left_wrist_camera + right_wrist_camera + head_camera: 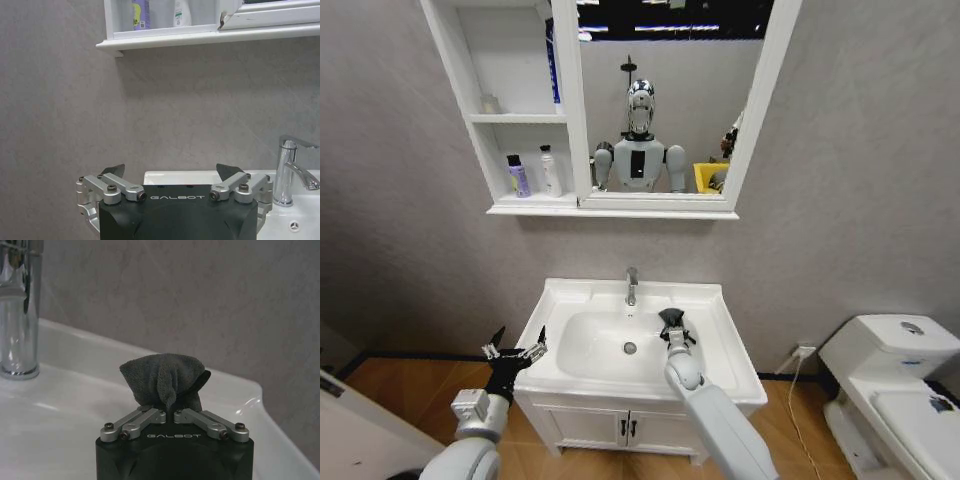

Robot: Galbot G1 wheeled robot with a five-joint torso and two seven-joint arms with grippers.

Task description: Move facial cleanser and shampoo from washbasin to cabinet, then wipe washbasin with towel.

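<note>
The white washbasin (715, 345) with its chrome tap (631, 285) sits below the mirror. My right gripper (672, 325) is shut on the dark grey towel (165, 380), holding it over the bowl's right side, just right of the tap (17, 310). My left gripper (516, 350) stands open off the basin's left edge, nothing between its fingers (113, 171). On the cabinet's (455, 60) lowest shelf stand a purple bottle (518, 176) and a white bottle (550, 171); both also show in the left wrist view, purple bottle (141, 14) and white bottle (182, 12).
A white toilet (895, 385) stands at the right. The low two-door vanity (620, 428) is under the basin. The mirror (665, 100) reflects the robot. A grey wall lies behind; a power cord (792, 385) hangs beside the vanity.
</note>
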